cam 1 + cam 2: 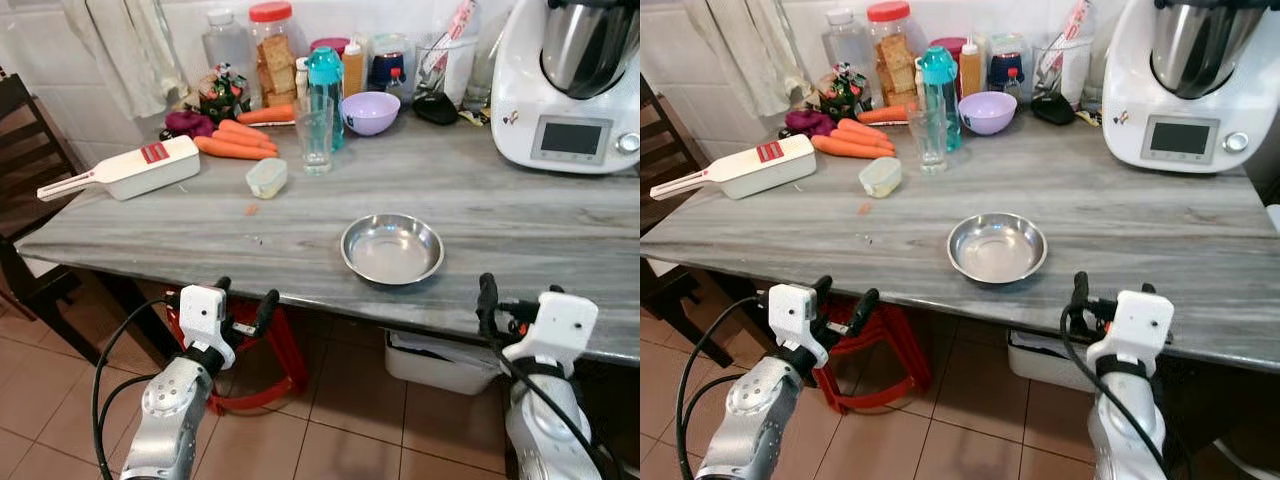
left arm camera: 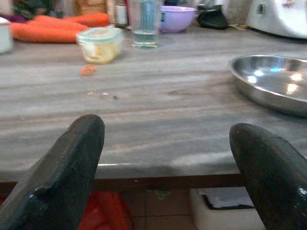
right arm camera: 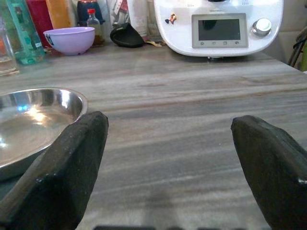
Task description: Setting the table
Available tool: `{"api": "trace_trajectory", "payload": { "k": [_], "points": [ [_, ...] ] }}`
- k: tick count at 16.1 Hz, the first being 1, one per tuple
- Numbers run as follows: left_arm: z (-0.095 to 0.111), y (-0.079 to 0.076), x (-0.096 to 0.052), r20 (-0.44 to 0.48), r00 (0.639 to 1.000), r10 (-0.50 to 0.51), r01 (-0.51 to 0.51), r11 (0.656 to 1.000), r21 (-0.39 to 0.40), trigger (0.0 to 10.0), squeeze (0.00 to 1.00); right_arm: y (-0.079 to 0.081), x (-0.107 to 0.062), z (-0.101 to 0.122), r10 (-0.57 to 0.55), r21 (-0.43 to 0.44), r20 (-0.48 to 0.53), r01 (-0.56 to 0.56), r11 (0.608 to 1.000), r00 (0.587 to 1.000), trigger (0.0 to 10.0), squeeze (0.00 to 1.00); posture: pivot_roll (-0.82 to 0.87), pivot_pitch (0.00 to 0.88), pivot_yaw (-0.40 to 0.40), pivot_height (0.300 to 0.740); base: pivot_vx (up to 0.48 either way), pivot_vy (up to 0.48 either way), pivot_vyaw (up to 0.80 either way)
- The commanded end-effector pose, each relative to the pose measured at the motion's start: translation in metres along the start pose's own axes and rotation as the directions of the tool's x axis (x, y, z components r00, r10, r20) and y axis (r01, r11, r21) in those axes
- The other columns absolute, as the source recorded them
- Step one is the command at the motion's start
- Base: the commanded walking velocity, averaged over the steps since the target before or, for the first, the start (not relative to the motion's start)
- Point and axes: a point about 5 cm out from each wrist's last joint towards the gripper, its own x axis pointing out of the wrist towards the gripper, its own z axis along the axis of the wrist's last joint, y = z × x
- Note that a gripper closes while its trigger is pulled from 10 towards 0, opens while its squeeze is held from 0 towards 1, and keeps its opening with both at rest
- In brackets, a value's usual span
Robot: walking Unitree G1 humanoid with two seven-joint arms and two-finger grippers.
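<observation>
Both claws are held just short of the worktop's point(image 1: 520, 230) near edge — left claw point(image 1: 243, 300) and right claw point(image 3: 168, 167) spread wide, nothing gripped or touched. The steel bowl point(image 1: 392, 249) is seen by that edge; a glass point(image 1: 314, 135) and carrots point(image 1: 235, 142) are set farther back.

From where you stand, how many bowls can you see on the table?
2. A steel bowl lies near the table's front edge, between the two grippers. A purple bowl stands at the back, beside the teal bottle. The clutter there may hide others.
</observation>
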Motion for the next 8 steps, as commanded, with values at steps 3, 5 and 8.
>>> {"api": "trace_trajectory", "payload": {
  "k": [3, 5, 8],
  "points": [
    [0.000, 0.012, -0.002, 0.001, 0.992, 0.127, -0.127, 0.991, 0.036, 10.0, 0.00, 0.004, -0.007, 0.005, 0.006, -0.066, 0.023, -0.004, 0.998, 1.000, 10.0, 0.00, -0.03, 0.000, 0.087, 0.740, 0.000, 0.000, 0.00],
    [-0.004, 0.020, -0.007, -0.005, 0.976, 0.217, -0.217, 0.976, 0.026, 10.0, 0.00, 0.010, -0.009, 0.008, 0.065, -0.060, 0.047, -0.062, 0.996, 0.997, 10.0, 0.00, -0.03, 0.000, 0.080, 0.740, 0.000, 0.000, 0.00],
    [-0.010, 0.021, -0.011, -0.027, 0.968, 0.250, -0.249, 0.967, 0.047, 10.0, 0.00, 0.008, -0.014, 0.006, 0.036, -0.005, 0.037, -0.036, 0.999, 0.999, 10.0, 0.00, -0.03, 0.000, 0.071, 0.740, 0.000, 0.000, 0.00]
  ]
}}
